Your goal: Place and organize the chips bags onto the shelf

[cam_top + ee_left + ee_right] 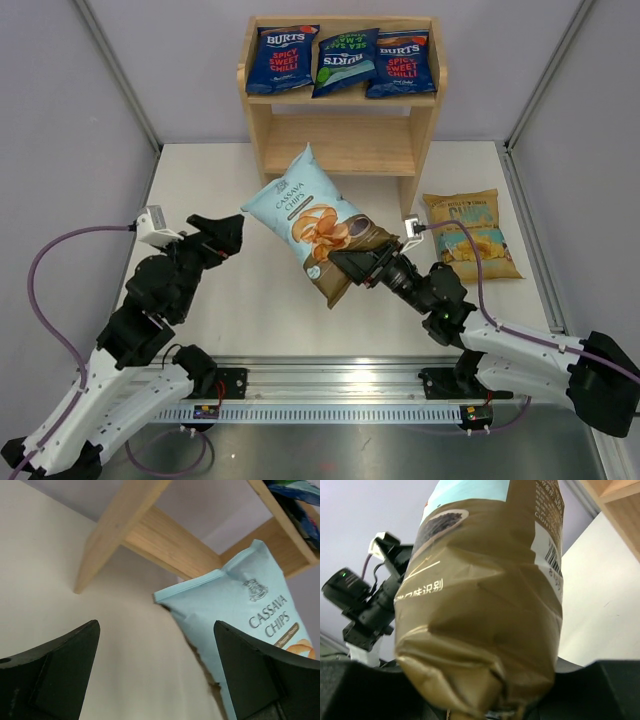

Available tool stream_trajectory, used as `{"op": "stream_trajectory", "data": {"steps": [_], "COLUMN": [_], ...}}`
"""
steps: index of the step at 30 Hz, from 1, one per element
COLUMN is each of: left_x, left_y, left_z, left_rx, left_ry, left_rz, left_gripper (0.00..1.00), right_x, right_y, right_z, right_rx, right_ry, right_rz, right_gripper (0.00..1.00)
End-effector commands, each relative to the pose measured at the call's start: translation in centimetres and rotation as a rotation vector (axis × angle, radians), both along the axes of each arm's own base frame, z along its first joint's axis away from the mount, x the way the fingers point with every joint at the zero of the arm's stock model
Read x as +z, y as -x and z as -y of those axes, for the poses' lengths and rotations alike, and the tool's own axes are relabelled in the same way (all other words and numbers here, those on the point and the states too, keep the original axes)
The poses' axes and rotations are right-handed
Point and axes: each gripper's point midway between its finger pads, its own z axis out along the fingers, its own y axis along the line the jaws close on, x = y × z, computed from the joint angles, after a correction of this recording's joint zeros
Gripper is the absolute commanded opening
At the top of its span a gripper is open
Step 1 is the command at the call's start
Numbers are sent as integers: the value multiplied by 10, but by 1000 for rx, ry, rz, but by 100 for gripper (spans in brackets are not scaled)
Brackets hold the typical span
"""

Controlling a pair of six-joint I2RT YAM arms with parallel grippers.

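Left gripper [228, 235], in front of the shelf [425, 130] and off to its left, stands spread wide and empty. Right gripper [352, 266], in front of the shelf, pinches the cassava bag [305, 212] by its brown bottom end. The bag appears raised off the table [230, 310], its top toward the shelf's lower tier. Yellow bag [470, 238] lies flat just right of the shelf's right front leg. Three Burts bags [345, 62] lie side by side on the shelf's top tier. Judgement: three of five placed, two outstanding. The shelf's right front leg stands near the cassava bag's likely path.
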Motion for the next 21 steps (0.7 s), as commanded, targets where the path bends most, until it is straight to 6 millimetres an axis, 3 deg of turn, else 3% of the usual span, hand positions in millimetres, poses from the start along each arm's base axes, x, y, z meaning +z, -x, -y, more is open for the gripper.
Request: {"op": "stream_trajectory", "data": {"steps": [1, 5, 12, 16, 17, 21], "left_x": [2, 16, 8, -11, -15, -34], "left_y": [8, 18, 39, 48, 48, 47], "left_z": [-44, -43, -33, -33, -35, -43], "left_rx": [163, 101, -91, -158, -148, -108], "left_ry": [-138, -209, -438, -528, -534, -548], "left_rz": [-16, -3, -42, -46, -50, -44], "left_gripper": [99, 99, 99, 99, 99, 99], "right_x": [40, 41, 44, 47, 39, 45], "right_y": [-19, -57, -102, -136, -145, -181], "right_z": [18, 38, 64, 82, 82, 88], "right_rx": [-81, -155, -289, -416, -445, -577], "right_ry": [-154, -209, -235, -255, -237, -265], "right_rz": [38, 0, -32, -46, -59, -62], "right_gripper": [34, 34, 35, 36, 36, 36]}}
